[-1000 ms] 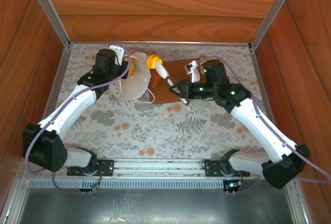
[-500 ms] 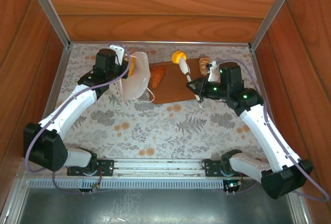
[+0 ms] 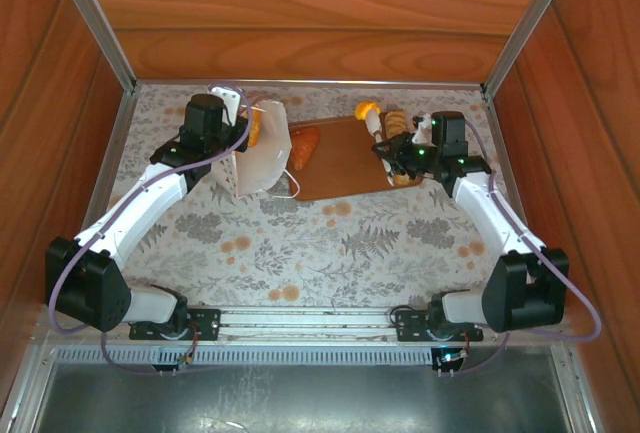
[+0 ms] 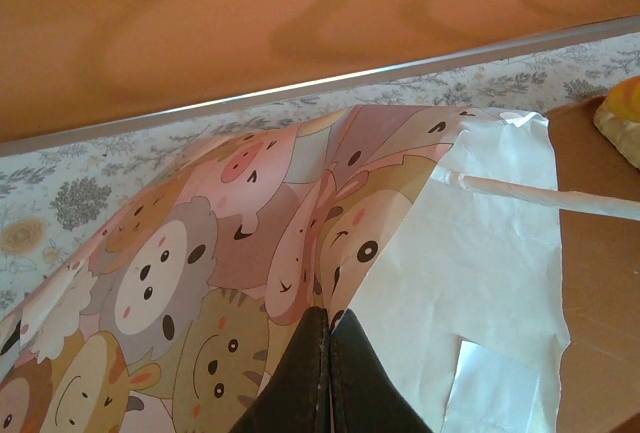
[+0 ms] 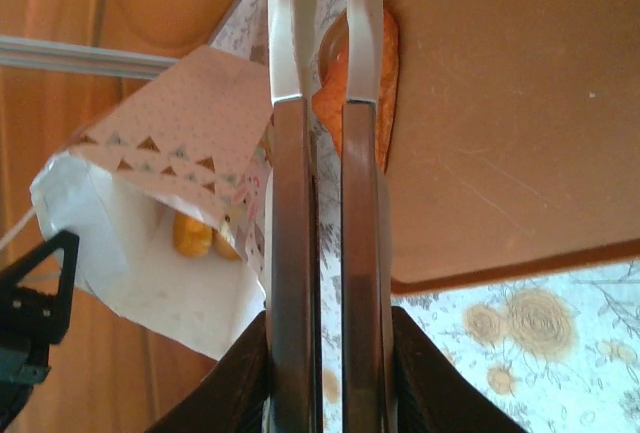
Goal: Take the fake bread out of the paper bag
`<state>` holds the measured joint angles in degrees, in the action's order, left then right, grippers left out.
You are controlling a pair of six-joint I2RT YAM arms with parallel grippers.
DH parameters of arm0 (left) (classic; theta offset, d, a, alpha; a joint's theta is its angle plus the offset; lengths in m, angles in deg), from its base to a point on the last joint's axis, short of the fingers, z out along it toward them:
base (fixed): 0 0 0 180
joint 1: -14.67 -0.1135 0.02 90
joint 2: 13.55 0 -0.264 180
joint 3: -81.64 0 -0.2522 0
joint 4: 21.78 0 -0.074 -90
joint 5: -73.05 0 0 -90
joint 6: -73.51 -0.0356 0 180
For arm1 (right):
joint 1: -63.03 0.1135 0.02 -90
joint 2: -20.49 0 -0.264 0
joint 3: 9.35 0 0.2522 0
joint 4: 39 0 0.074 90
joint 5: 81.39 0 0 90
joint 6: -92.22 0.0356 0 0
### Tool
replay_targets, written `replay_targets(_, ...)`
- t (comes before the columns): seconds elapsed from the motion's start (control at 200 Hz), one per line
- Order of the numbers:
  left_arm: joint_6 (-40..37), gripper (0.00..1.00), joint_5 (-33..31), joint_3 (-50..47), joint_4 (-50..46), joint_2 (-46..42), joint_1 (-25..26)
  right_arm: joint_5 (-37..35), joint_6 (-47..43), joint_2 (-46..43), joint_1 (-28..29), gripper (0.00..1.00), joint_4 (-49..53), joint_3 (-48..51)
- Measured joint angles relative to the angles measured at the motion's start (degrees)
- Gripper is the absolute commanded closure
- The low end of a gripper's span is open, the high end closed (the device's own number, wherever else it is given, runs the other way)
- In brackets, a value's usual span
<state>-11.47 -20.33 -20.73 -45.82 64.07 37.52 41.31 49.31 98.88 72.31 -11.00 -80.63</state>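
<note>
Top external: R gripper's tongs clamp orange roll (image 3: 365, 108) over board's (image 3: 340, 173) far edge; L gripper (image 4: 328, 323) pinches paper bag (image 3: 262, 158), mouth toward R arm, more bread (image 5: 195, 236) inside.

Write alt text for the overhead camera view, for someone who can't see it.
The right gripper holds tongs gripping a small orange bread at the far edge of a brown board, where a reddish wedge and other breads lie. The left gripper pinches the tipped white paper bag, bread visible inside.
</note>
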Motion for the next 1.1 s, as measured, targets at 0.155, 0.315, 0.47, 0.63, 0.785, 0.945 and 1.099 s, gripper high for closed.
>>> replay_targets(0.155,0.00,1.00,0.31,-0.20,0.02,-0.04,0.00,2.73,3.04,4.92,-2.38,0.72,-6.08,0.68)
replay_targets(0.315,-0.02,1.00,0.46,-0.22,0.02,-0.07,0.00,4.24,4.94,9.03,-3.45,0.72,-9.77,0.68)
replay_targets(0.47,-0.02,1.00,0.48,-0.22,0.02,-0.07,0.00,4.96,5.62,11.93,-4.20,0.72,-11.67,0.68)
replay_targets(0.63,-0.04,1.00,0.48,-0.24,0.02,-0.07,0.00,4.85,6.12,13.35,-4.92,0.72,-12.20,0.76)
replay_targets(0.785,-0.04,1.00,0.48,-0.24,0.02,-0.07,0.00,4.79,6.19,13.38,-5.25,0.72,-12.92,0.81)
replay_targets(0.945,-0.04,1.00,0.52,-0.24,0.02,-0.07,0.00,4.42,6.21,13.94,-5.27,0.72,-13.25,0.81)
replay_targets(1.099,-0.07,1.00,0.55,-0.24,0.02,-0.07,0.00,3.87,6.40,15.04,-5.46,0.72,-13.31,0.90)
